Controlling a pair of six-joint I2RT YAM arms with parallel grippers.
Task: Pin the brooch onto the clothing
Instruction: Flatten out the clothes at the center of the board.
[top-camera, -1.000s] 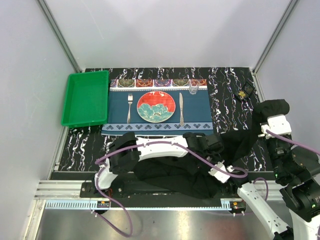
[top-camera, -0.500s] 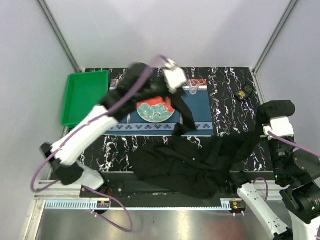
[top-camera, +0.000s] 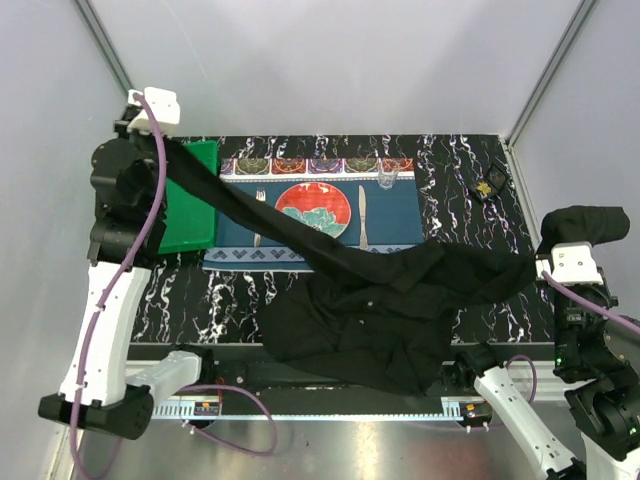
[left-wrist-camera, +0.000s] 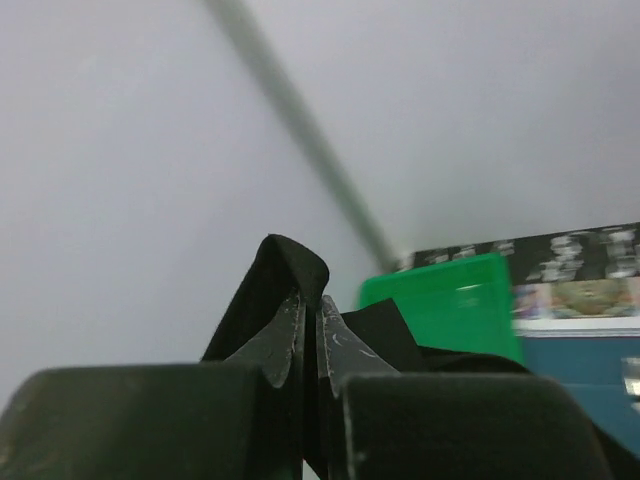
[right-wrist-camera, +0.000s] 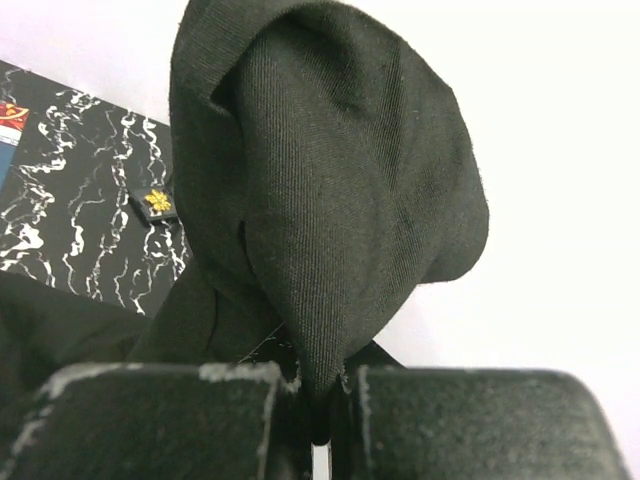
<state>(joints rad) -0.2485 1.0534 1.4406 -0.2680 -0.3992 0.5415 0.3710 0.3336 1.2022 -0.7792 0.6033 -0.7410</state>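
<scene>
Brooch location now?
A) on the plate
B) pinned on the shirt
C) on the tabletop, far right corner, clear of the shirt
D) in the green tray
C: the brooch lies on the marbled tabletop near the far right corner, apart from the black shirt.

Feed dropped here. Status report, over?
Left gripper shut on shirt, high by green tray. Right gripper shut on shirt's other end. Brooch unpinned, table's far right. Fabric stretched across placemat.

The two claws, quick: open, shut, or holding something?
Left gripper: closed, holding one end of the black shirt.
Right gripper: closed, holding the other end of the black shirt.
</scene>
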